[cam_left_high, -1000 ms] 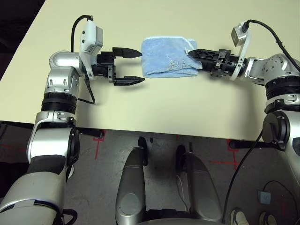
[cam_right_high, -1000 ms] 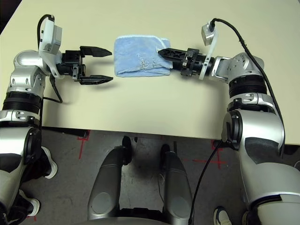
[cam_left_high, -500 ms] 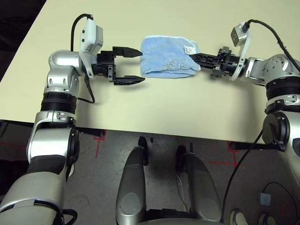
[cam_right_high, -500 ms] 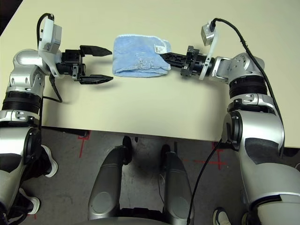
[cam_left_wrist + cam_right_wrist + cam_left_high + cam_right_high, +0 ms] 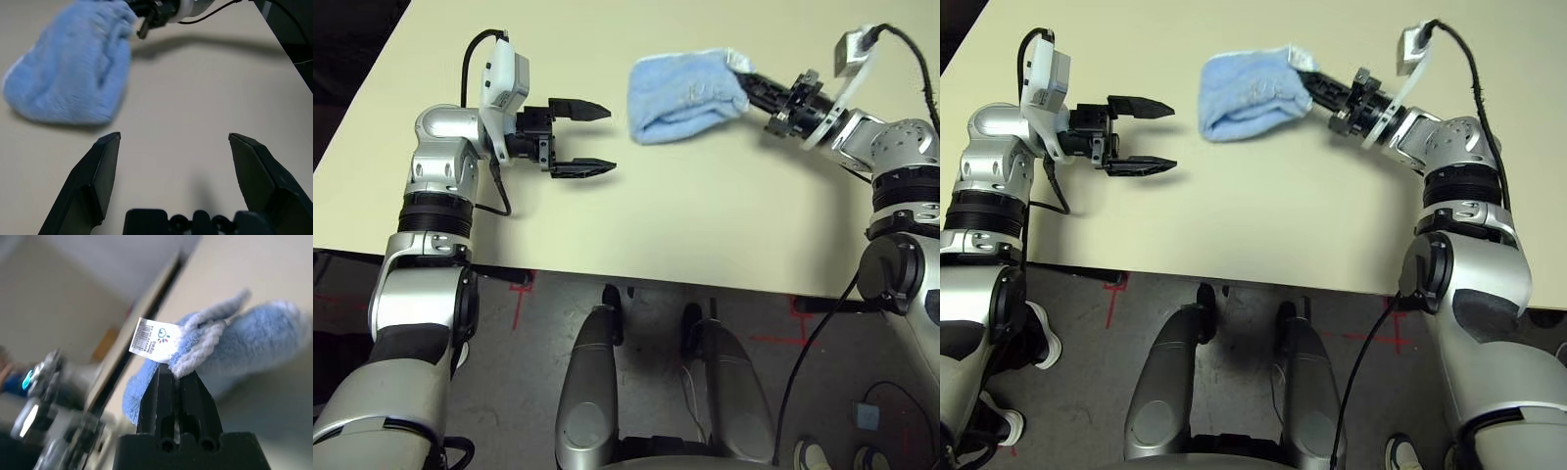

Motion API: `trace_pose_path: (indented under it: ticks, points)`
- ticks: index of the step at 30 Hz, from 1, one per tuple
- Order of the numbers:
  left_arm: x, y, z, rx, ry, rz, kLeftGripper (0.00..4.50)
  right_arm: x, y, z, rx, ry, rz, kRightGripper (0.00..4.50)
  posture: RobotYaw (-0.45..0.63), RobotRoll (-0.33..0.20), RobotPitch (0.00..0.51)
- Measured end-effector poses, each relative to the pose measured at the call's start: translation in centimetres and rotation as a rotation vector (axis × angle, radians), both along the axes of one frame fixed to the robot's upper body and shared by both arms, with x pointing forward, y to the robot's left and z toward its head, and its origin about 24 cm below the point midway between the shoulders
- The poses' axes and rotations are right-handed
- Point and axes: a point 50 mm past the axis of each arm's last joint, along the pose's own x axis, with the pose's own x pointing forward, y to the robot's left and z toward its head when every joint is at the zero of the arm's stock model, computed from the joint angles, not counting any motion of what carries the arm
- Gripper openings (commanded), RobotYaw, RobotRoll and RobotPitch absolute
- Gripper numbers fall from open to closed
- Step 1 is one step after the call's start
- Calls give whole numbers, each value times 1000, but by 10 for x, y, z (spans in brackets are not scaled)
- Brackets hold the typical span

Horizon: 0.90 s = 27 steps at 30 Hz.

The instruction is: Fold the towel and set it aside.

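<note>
table (image 5: 705, 225): beige, bare top | floor (image 5: 538, 323): grey, red tape marks

Left tool (image 5: 595, 138) extends level toward the right, fingers spread wide, nothing between them. Right tool (image 5: 741, 75) angles upward and leftward, fingers pressed together, forearm raised.

The towel (image 5: 254, 342) hides the tips of the right pincer (image 5: 174, 374) clamped on its edge, its white tag's (image 5: 154, 341) print too small to read, while background shapes in the right wrist view blur beyond recognition.
</note>
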Motion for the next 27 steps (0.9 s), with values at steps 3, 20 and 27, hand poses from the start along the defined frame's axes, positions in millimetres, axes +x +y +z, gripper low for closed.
trace_pose_path:
  ticks: [3, 20, 27]
  points:
    - [1, -1, -2, 0, 10, -1, 4500, 1, -14, 27, 37, -123, -185, 48, 23, 0, 362]
    - [6, -5, 0, 4, 16, -1, 4500, -3, -83, -3, -51, -32, -962, 48, 8, 0, 359]
    - [6, -5, 0, 5, 16, -1, 4500, -5, -89, -5, -51, -20, -983, 48, 12, 0, 356]
